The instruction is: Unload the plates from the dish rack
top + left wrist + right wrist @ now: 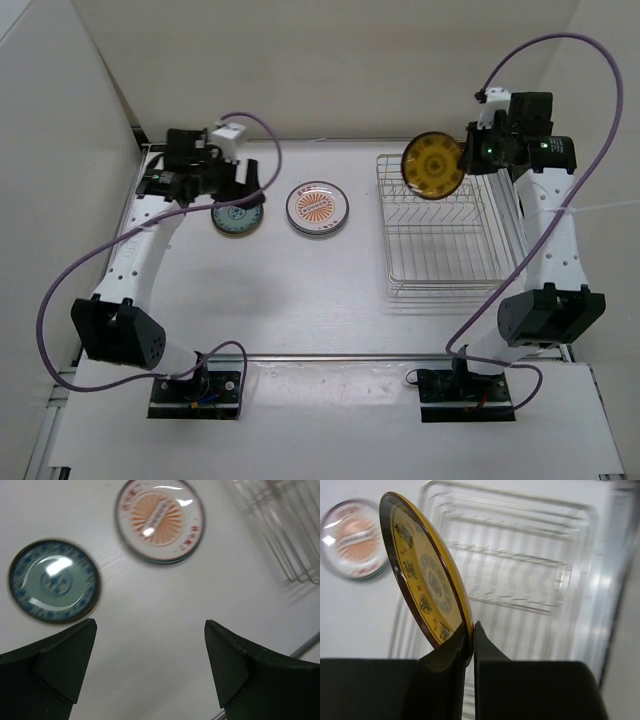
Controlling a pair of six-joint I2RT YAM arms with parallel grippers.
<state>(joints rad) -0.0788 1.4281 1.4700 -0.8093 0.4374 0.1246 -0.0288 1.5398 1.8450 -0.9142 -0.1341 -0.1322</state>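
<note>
Nearest me, two black base plates (195, 395) anchor the arms at the front edge of the white desk (300, 310). A purple cable (60, 300) loops out from the left arm.

Further in on the right sits the rectangular silver wire dish rack (440, 250), with thin parallel bars and low sides. The right arm rises just beside its right edge.

Left of the rack and well apart from it, a round white plate with an orange sunburst and red lettering (317, 208) lies flat on the desk. Near it on the left lies a round teal-blue patterned plate with a dark rim (238, 218). The two do not touch.

The left hand (240, 197) hangs over the far edge of the teal plate and hides part of it from above. It is released, with its black fingers (60, 665) spread wide and nothing between them.

Towards the back, the right hand (471, 630) is clenched on the right rim of a round yellow plate with brown markings and a dark edge (427, 575). It grasps the plate on edge, tilted, up in the air over the rack's far left corner. From the wrist, the plate blocks part of the rack's left side, and the sunburst plate shows beyond it.

White walls close in the desk at the back and sides.
</note>
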